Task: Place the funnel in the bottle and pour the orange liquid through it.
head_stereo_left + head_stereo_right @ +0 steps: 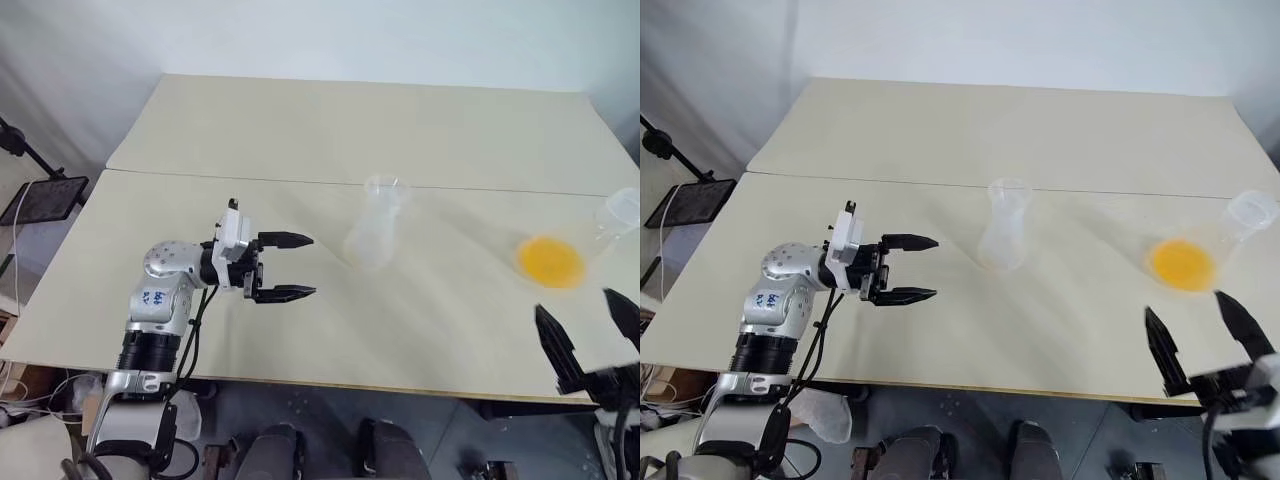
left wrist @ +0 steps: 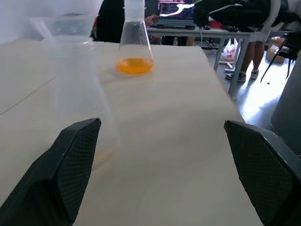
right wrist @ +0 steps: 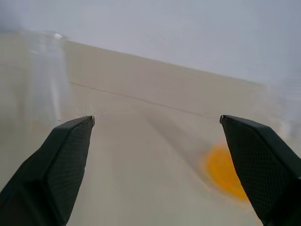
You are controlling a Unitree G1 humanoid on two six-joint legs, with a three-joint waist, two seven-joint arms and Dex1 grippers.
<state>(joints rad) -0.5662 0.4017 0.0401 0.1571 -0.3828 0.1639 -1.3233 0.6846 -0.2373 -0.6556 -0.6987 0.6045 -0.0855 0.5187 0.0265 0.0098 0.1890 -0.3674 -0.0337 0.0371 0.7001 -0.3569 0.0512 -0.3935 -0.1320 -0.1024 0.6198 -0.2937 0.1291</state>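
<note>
The bottle (image 1: 376,228) with the funnel (image 1: 386,187) stands mid-table. The orange liquid (image 1: 550,260) sits in the flask (image 1: 1220,240) — light, slippery; best held by its neck. Both the left gripper (image 1: 292,266) and right gripper (image 1: 1202,340) gape wide — empty.

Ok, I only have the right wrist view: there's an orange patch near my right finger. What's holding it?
Observer: A clear flask, standing upright on the table. The orange liquid lies in its base.
Operator: And the left gripper?
Observer: The left gripper is open and points at the bottle, apart from it.
Operator: Is the funnel in?
Observer: A round rim, likely the funnel, sits on the bottle's neck.
</note>
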